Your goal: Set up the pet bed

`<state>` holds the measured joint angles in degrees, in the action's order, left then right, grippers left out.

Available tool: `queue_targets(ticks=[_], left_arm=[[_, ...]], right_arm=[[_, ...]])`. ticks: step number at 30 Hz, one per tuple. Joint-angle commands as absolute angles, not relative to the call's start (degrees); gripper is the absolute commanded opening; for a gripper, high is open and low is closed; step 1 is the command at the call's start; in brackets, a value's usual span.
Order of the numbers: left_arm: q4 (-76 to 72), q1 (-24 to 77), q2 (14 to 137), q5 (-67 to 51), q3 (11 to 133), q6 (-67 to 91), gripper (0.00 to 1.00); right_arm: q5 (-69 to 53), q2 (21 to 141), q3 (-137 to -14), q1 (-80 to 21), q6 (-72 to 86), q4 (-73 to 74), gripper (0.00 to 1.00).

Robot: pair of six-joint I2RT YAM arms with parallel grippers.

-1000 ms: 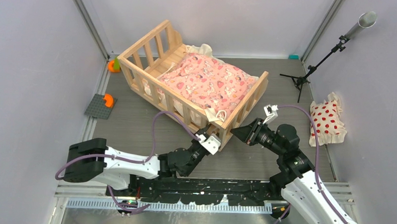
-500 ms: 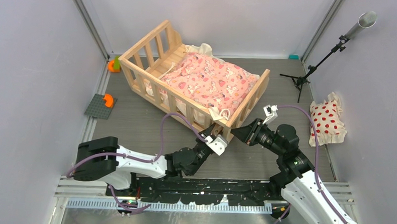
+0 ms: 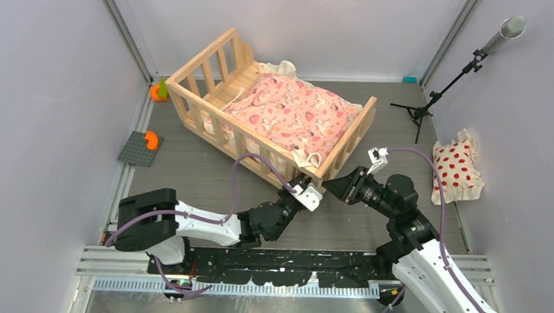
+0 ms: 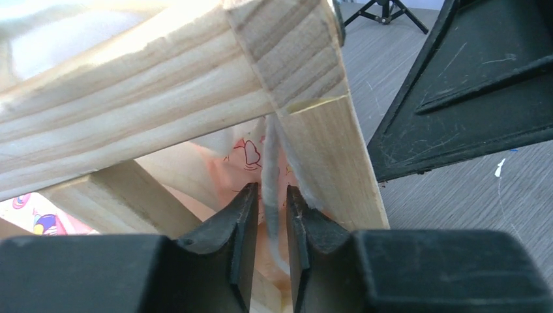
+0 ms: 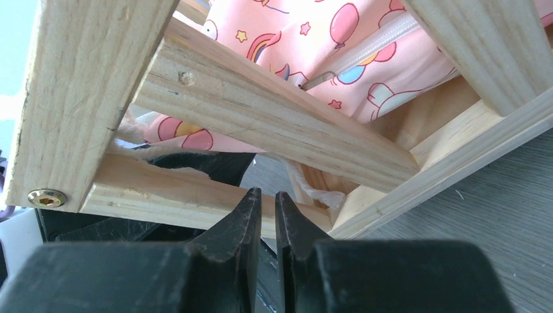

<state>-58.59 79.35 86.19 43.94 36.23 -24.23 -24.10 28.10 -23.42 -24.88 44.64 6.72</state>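
The pet bed (image 3: 202,56), a light wooden slatted crib, stands mid-floor with the pink cartoon-print cushion (image 3: 289,115) lying in it. My left gripper (image 3: 304,182) is at the bed's near corner post (image 4: 326,150). In the left wrist view its jaws (image 4: 269,192) are closed to a narrow gap on a cream tie (image 4: 269,163) hanging from the cushion. My right gripper (image 3: 327,187) is shut and empty. Its tips (image 5: 267,194) are at the foot end's corner slat. The white red-dotted pillow (image 3: 456,167) lies on the floor at the right wall.
A black tripod stand (image 3: 420,109) with a grey tube stands at the back right. A grey plate with an orange piece (image 3: 141,149) and an orange-green toy (image 3: 158,91) lie at the left wall. Walls close in on three sides.
My left arm has shifted slightly right at the bed's near corner post. The bed's foot end has shifted slightly away. The right arm has stayed still.
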Motion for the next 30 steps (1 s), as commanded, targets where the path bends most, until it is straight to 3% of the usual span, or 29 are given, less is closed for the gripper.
queue_targets(ticks=[1,5,9,20,30], left_arm=[[-63.5,79.0,87.1,43.8,38.3,-23.1,0.2],[-63.4,79.1,86.2,44.1,37.6,-21.6,0.0],[-59.7,79.3,82.4,42.4,35.6,-17.5,0.0],[-31.0,80.6,66.2,31.8,33.0,-1.6,0.0],[-17.6,83.4,61.0,28.2,30.8,7.2,0.0]], right_arm=[[-23.6,27.1,-23.4,-24.8,43.3,7.0,0.2],[-22.7,26.4,-23.4,-24.7,43.1,7.6,0.2],[-21.6,26.3,-23.4,-24.7,43.0,8.0,0.2],[-20.3,26.5,-23.7,-24.7,42.4,8.9,0.2],[-19.4,26.3,-24.8,-24.8,41.4,10.4,0.2]])
